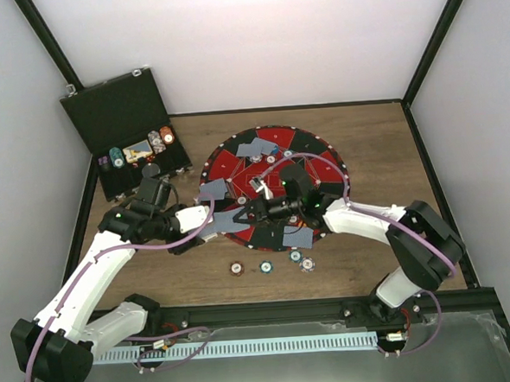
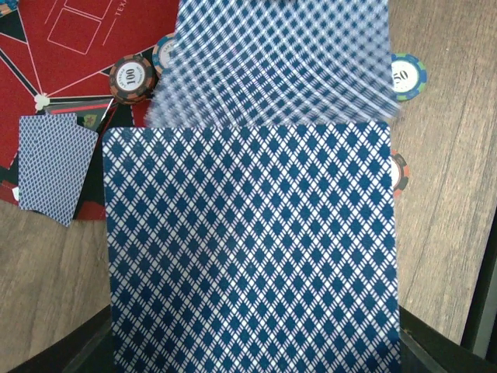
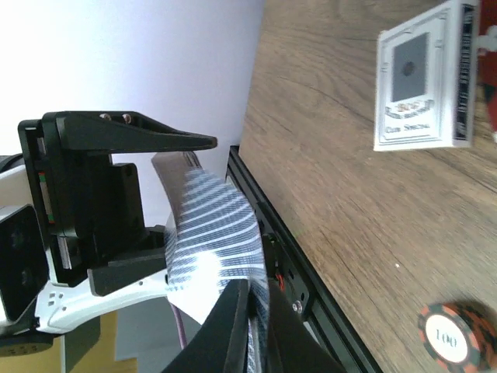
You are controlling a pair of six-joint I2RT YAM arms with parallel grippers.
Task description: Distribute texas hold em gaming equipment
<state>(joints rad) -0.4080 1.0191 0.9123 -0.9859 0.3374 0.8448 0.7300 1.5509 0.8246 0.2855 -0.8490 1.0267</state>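
Four chips (image 1: 266,266) dot wooden table (image 1: 382,148); walls (image 1: 228,37) seemingly white.

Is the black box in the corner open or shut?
Open. The black case has its lid tipped up behind, and stacks of chips show inside its tray.

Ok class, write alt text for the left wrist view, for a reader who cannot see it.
A blue diamond-backed playing card, gripped by the left tool, fills most of the frame, a blurred second card overlapping its top. Left are the red-and-black mat and a brown chip; right, a chip marked 50 on the table.
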